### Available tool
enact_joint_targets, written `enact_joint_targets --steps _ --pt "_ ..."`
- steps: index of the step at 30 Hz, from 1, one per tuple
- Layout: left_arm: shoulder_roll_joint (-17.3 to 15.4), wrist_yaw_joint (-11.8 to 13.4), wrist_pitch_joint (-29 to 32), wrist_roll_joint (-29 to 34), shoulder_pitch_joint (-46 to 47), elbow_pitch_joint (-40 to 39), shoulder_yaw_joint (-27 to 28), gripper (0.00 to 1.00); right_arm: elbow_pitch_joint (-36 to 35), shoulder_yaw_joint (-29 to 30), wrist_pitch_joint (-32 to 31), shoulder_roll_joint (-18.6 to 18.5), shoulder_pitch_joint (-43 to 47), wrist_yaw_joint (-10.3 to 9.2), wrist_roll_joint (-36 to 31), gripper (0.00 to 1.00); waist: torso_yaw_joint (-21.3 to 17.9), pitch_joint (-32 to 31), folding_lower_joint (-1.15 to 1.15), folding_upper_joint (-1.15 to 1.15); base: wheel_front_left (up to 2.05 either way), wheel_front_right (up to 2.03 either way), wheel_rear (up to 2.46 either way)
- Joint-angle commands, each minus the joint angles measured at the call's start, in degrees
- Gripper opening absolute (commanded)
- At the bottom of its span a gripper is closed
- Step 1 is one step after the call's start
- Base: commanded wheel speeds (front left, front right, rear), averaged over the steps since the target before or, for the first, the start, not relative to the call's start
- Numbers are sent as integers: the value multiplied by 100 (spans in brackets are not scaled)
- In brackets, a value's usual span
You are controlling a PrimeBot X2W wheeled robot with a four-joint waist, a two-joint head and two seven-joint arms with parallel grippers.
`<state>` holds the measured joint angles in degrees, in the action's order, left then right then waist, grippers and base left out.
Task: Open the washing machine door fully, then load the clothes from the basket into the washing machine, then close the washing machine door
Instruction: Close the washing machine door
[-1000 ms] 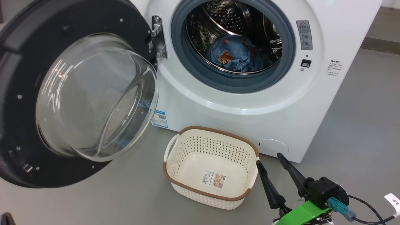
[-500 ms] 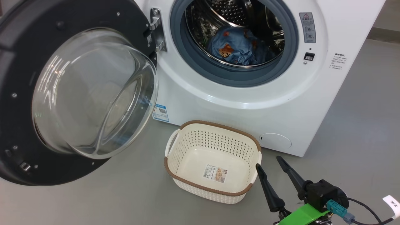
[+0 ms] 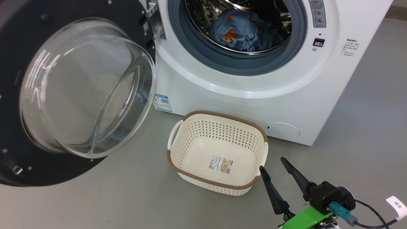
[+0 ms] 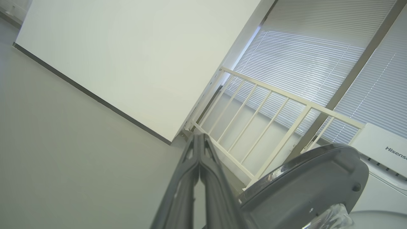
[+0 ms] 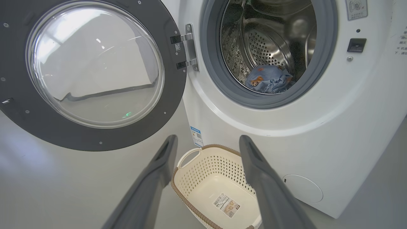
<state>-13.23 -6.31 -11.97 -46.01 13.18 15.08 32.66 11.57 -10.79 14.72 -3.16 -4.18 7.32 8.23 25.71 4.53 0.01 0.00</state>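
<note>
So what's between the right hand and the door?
The empty basket, standing on the floor between the open right hand and the door, in the head view.

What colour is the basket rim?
Brown: the basket rim tops cream walls. Clearest in head view.

One washing machine (image 3: pixel 241 105), one round door (image 3: pixel 86 89), one basket (image 3: pixel 210 133), one heap of blue clothes (image 3: pixel 244 30), two robot hands, the left hand (image 4: pixel 199 136) and the right hand (image 3: pixel 272 163)

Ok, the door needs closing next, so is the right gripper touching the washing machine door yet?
Apart. The head view shows the right gripper open beside the basket, which lies between it and the washing machine door.
</note>
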Motion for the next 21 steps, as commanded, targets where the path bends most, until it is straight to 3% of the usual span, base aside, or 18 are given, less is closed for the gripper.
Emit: enact_joint_targets --steps 1,12,21 --pt "-361 -52 103 -126 319 66 153 0 -119 -144 11 28 -239 17 -144 100 -55 147 -1 0 0 0 0" --pt "-780 -107 724 -1158 931 1168 270 0 -239 -131 -108 28 -297 17 -318 100 -71 410 -1 0 0 0 0" --pt "-1071 -116 1780 -2278 1228 1697 323 0 -321 -148 -214 28 -365 17 -388 100 -165 622 -1 0 0 0 0"
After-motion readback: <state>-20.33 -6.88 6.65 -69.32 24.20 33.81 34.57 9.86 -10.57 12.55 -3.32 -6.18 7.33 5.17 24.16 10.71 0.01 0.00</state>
